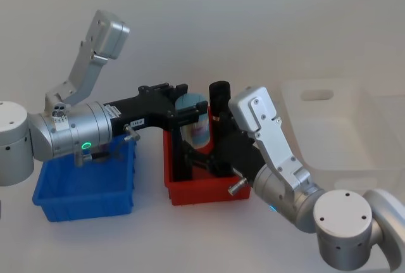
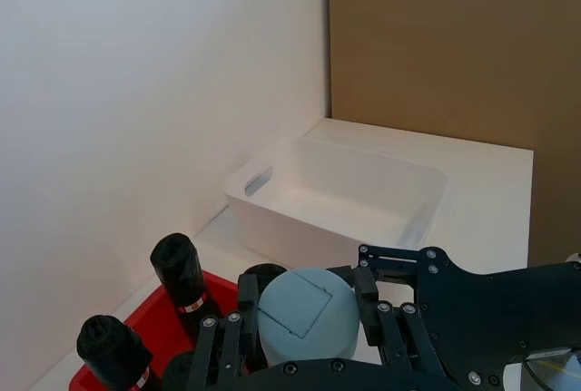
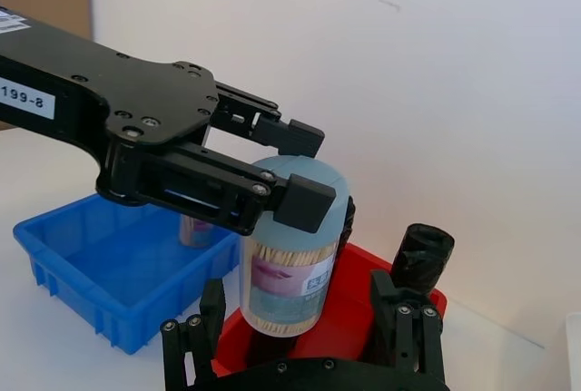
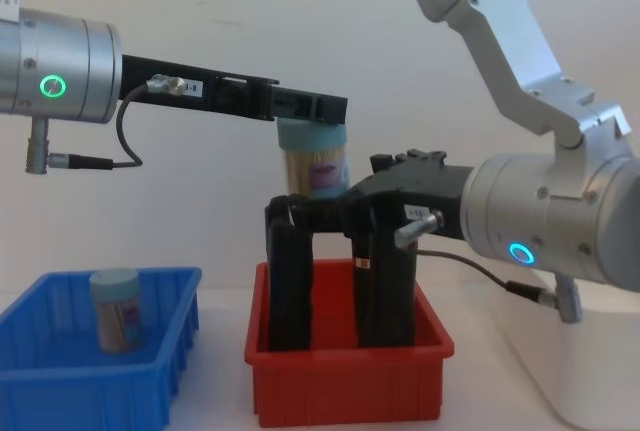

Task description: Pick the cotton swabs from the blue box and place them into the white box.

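Note:
My left gripper (image 1: 190, 105) is shut on a cotton swabs jar (image 1: 195, 127) with a pale teal lid (image 2: 304, 314), holding it upright in the air over the red bin (image 1: 202, 194). The chest view shows the jar (image 4: 312, 166) hanging under the left gripper (image 4: 310, 111). A second cotton swabs jar (image 4: 115, 309) stands in the blue box (image 4: 60, 381). My right gripper (image 3: 300, 355) is open just below the held jar (image 3: 286, 273), over the red bin. The white box (image 1: 354, 152) lies at the far right.
Tall black cylinders (image 4: 290, 291) stand upright in the red bin (image 4: 350, 391), which sits between the blue box (image 1: 82, 203) and the white box (image 4: 590, 391). A wall runs close behind the table.

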You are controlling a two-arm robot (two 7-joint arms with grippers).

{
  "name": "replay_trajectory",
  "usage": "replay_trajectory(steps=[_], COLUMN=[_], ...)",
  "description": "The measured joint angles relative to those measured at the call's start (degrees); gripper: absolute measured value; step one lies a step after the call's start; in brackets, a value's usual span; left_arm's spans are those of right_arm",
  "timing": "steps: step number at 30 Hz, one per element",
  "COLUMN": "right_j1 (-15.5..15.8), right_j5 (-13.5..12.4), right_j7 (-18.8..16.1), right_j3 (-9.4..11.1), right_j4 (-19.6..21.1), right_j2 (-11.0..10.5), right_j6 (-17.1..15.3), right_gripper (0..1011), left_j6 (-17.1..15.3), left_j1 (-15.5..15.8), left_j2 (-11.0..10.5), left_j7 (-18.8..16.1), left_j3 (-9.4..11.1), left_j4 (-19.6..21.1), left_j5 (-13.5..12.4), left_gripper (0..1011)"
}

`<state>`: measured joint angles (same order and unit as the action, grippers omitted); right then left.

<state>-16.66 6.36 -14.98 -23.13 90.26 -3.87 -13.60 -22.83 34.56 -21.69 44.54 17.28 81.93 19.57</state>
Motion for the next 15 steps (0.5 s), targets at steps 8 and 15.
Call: replay_trajectory(steps=[8,15], right_j1=[-1.05,-1.90], right_j5=[0.35,0.55], right_j7=[1.37,1.73], right_j3=[-0.06,-0.13], right_j4=[-1.39,-2.68], right_j2=[0.91,1.55], right_j6=[-0.08,0.06], right_gripper=[1001,931], left_j6=[0.00,0.00], left_j1=[0.00,0.00], left_j2=[0.00,0.00], left_j7=[0.00,-0.01], left_j3=[0.00,0.00], left_j4=[0.00,0.00], left_j5=[0.00,0.00], left_gripper=[647,647])
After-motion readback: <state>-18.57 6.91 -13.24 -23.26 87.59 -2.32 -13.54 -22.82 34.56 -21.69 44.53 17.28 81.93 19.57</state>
